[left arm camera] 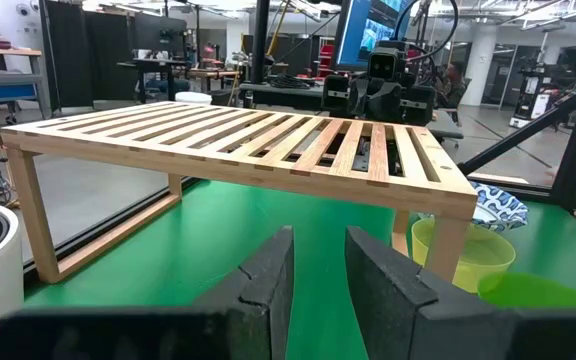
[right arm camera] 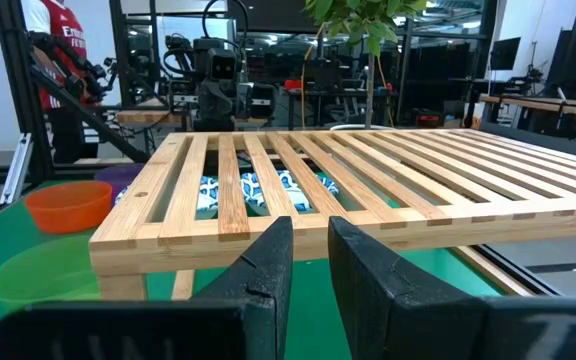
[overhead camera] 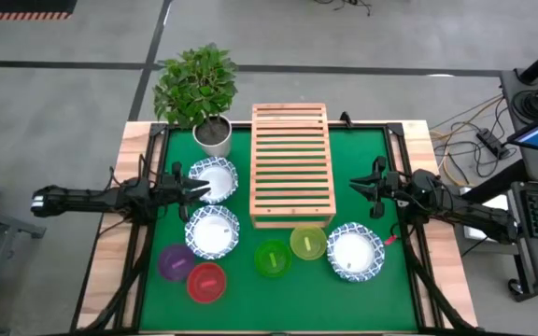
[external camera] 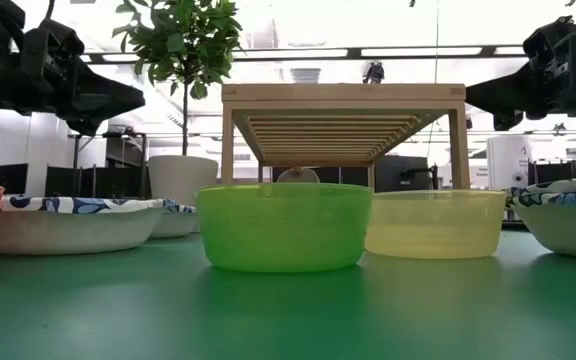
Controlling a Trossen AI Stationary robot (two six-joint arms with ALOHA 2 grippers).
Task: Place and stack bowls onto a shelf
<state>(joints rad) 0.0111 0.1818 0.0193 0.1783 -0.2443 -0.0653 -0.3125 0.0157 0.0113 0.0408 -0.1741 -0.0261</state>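
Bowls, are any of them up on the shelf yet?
No, nothing is done. The shelf is bare. Three white bowls, plus the purple, red, green and yellow ones, all sit on the green mat. The left hand and right hand hold nothing. All seven remain.

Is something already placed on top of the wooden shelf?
No. The slats of the shelf are bare, with no bowl on them. Through the gaps green mat and white bowls beyond the shelf show; the low view hides the top surface.
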